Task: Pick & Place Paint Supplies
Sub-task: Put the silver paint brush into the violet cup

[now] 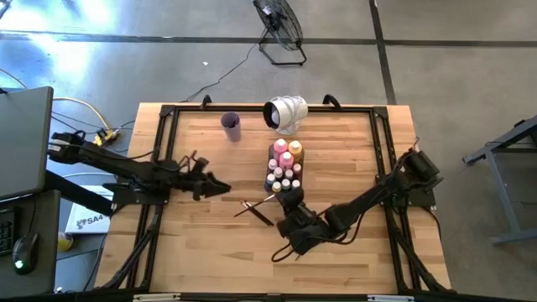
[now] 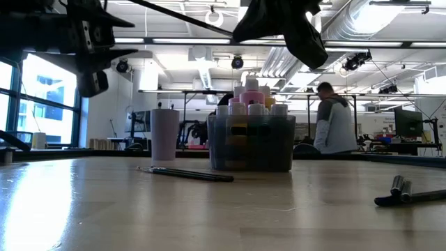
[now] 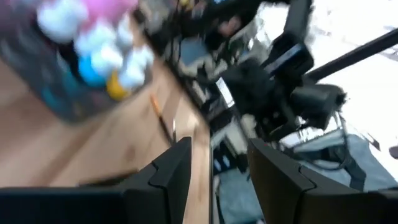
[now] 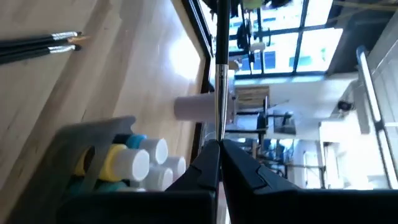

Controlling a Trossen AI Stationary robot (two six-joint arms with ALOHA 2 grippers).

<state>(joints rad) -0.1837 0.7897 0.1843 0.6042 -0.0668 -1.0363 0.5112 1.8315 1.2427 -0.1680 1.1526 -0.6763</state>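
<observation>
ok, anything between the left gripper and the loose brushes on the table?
Nothing visible. The left gripper hangs open with only bare table between it and the loose brushes. The right gripper, shut on a separate brush, sits close on their far side.

Tabletop (image 1: 210, 243): pale blond wood in plank stripes, edged by a black frame.
Cup (image 1: 231, 127) at 11 o'clock: lilac purple.
Tray (image 1: 284, 168), centre: clear grey.
Paint bottles (image 1: 286, 156) inside: pink and orange at the 12 o'clock end; white caps over dark, yellow and blue bodies at the 6 o'clock end.
Paintbrushes (image 1: 254, 208) at 7 o'clock of the tray: black handles, one wood-toned, silver ferrules.
Left pincer (image 1: 220, 186), right pincer (image 1: 292, 199): black.
</observation>
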